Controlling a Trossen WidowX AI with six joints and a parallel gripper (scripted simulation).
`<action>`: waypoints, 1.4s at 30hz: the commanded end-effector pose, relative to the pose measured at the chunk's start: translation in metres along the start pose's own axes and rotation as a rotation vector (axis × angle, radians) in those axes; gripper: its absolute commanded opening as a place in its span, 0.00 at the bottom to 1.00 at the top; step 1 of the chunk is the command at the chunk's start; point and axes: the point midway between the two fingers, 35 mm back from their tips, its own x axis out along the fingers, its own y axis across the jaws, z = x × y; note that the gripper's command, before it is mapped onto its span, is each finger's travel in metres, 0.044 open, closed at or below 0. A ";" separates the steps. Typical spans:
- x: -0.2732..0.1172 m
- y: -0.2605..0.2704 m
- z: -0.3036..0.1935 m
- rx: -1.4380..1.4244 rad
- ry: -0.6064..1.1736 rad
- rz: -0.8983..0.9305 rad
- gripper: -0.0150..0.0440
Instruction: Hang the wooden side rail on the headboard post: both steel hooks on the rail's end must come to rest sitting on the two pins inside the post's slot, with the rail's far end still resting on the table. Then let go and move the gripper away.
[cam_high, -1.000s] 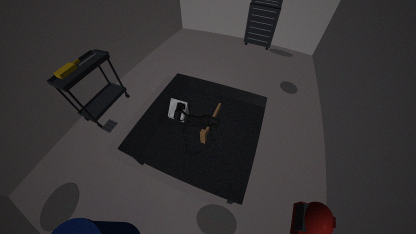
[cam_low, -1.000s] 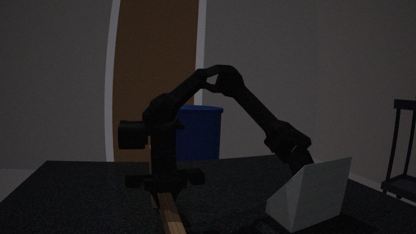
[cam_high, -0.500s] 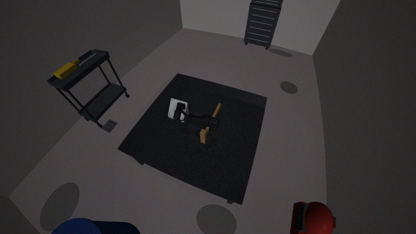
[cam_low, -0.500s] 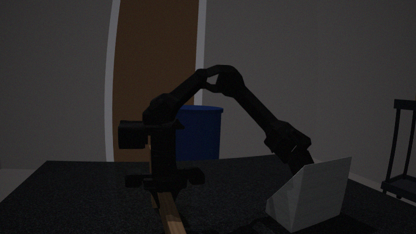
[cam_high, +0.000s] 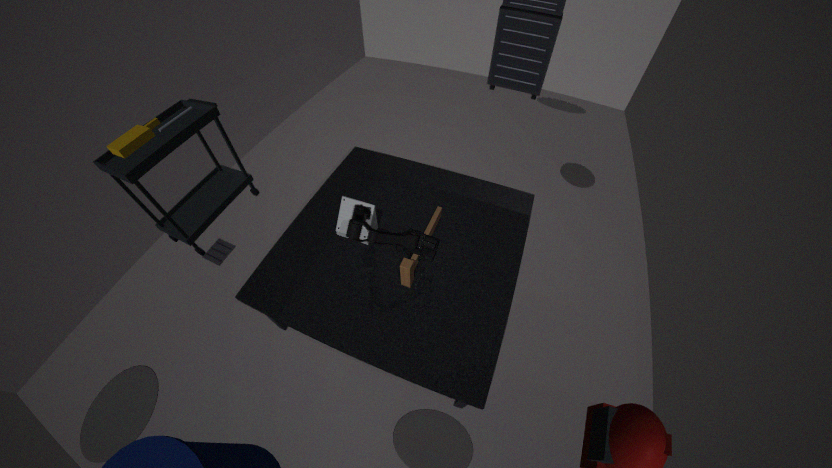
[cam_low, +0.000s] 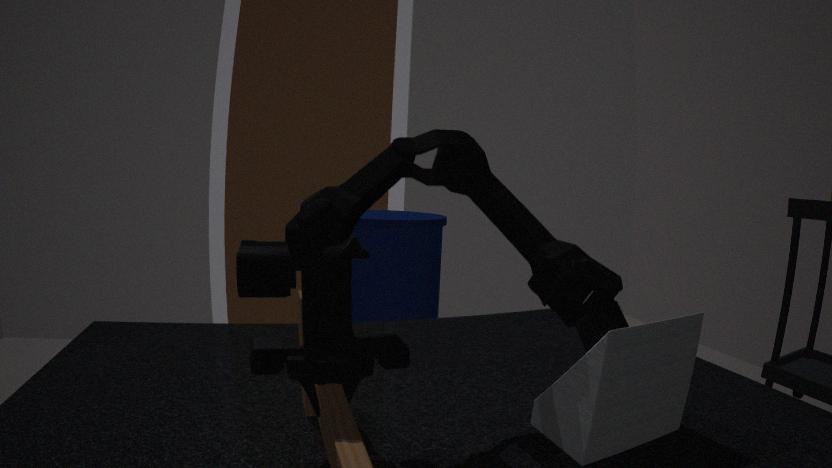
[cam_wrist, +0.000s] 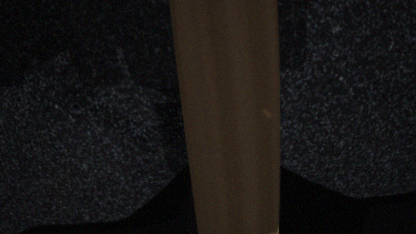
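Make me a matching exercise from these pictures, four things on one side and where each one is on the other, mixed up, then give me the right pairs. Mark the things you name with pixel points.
Things:
1. wooden side rail (cam_high: 434, 220) (cam_low: 336, 416) (cam_wrist: 232, 115)
2. yellow box (cam_high: 131, 140)
3. blue bin (cam_high: 152, 455) (cam_low: 396, 267)
4. drawer cabinet (cam_high: 526, 49)

Places:
A. on the cart's top shelf (cam_high: 152, 162)
B. against the pale wall (cam_high: 430, 40)
C. between the gripper's fingers (cam_low: 328, 390)
D. beyond the table (cam_low: 145, 372), in front of the brown door (cam_low: 311, 116)

Pairs: 1-C, 2-A, 3-D, 4-B.

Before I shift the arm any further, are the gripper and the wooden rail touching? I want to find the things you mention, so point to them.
Touching: the exterior view shows the gripper (cam_high: 421, 251) (cam_low: 328, 398) (cam_wrist: 224, 162) with its jaws straddling the wooden rail (cam_high: 434, 220) (cam_low: 343, 427) (cam_wrist: 230, 100), closed on its sides.
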 end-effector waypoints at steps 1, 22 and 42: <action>-0.001 -0.001 -0.002 -0.001 0.003 -0.004 0.25; -0.002 -0.003 -0.004 -0.001 0.003 -0.004 0.25; -0.001 -0.001 -0.006 -0.001 0.003 -0.004 0.25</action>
